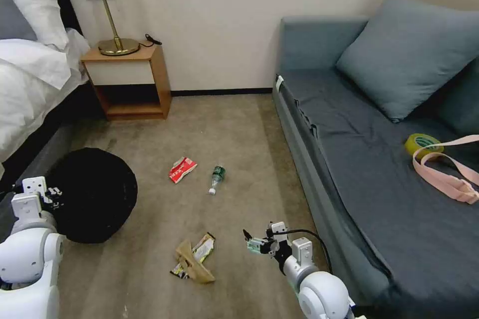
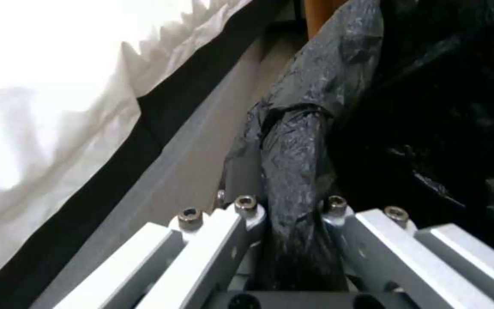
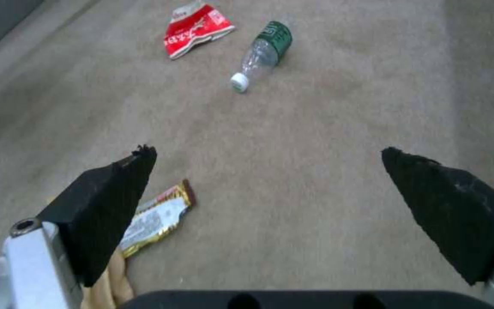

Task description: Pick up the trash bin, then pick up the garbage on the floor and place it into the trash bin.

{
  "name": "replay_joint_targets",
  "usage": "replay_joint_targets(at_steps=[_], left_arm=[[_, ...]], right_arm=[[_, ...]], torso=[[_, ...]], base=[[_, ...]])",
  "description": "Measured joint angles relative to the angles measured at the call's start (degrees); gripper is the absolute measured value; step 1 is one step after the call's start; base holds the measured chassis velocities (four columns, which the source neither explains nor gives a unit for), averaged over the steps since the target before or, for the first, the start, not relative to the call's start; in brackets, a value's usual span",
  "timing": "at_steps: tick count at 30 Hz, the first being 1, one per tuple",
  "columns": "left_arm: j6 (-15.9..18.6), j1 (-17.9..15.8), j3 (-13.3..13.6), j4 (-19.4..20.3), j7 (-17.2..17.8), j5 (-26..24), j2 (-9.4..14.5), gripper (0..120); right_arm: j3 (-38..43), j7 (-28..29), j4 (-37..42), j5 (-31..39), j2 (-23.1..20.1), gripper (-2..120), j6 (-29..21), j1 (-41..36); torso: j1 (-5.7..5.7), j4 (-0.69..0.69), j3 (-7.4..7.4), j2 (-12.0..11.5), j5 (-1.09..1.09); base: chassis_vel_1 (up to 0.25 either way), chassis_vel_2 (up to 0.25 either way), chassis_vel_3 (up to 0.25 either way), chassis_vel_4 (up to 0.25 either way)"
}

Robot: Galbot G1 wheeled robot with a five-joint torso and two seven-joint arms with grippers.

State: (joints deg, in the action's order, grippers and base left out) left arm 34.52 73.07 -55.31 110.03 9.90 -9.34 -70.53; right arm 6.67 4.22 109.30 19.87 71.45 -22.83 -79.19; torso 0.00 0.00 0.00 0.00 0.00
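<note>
Down by the bed, the left hand (image 2: 293, 214) is clamped on the crinkly black bag rim of the round trash bin (image 1: 92, 194). Right hand (image 3: 267, 171), fingers spread apart, hovers over the carpet near a shiny wrapper (image 3: 155, 219), with a red-and-white packet (image 3: 195, 30) and clear bottle (image 3: 261, 53) farther off.

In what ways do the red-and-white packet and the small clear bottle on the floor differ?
The red-and-white packet is flat, crumpled and opaque; the small clear bottle is rounded and see-through, with a green label and a white cap. The packet lies nearer the trash bin, the bottle nearer the sofa. The bottle is the longer and narrower, with its cap pointing toward the robot. Both lie on the carpet, side by side and apart, held by neither gripper.
</note>
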Motion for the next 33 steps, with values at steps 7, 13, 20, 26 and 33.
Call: replay_joint_targets(at_steps=[7, 13, 20, 26, 33], left_arm=[[-0.1, 0.9, -0.7, 0.9, -0.4, 0.0, -0.3, 4], [-0.3, 2.4, -2.1, 1.8, -0.6, -0.6, -0.4, 4], [-0.4, 2.7, -2.3, 2.3, -0.6, -0.7, -0.4, 4], [-0.3, 1.8, -2.3, 2.4, -0.5, -0.6, 0.6, 4], [0.6, 0.5, -1.3, 3.4, -0.4, -0.1, 0.9, 3]], right_arm=[[-1.1, -0.2, -0.4, -0.9, -0.4, 100, 0.0, 0.1], [-3.3, -0.2, -0.8, -1.5, -0.5, 100, -0.2, 0.8], [-7.4, -0.7, -1.8, -0.3, -2.7, 100, -1.6, 4.3], [-17.1, -1.8, -6.0, 5.3, -6.6, 100, -4.8, 15.1], [-31.4, -1.9, -13.7, 13.3, -4.7, 100, -8.2, 27.7]], torso=[[0.0, 0.0, 0.0, 0.0, 0.0], [0.0, 0.0, 0.0, 0.0, 0.0], [0.0, -0.01, 0.0, 0.0, 0.0], [0.0, 0.01, 0.0, 0.0, -0.01], [0.0, 0.0, 0.0, 0.0, 0.0]], base=[[-0.125, 0.13, 0.121, -0.136], [-0.127, 0.132, 0.131, -0.135], [-0.062, 0.068, 0.059, -0.059], [0.0, 0.0, 0.0, 0.0], [0.0, 0.0, 0.0, 0.0]])
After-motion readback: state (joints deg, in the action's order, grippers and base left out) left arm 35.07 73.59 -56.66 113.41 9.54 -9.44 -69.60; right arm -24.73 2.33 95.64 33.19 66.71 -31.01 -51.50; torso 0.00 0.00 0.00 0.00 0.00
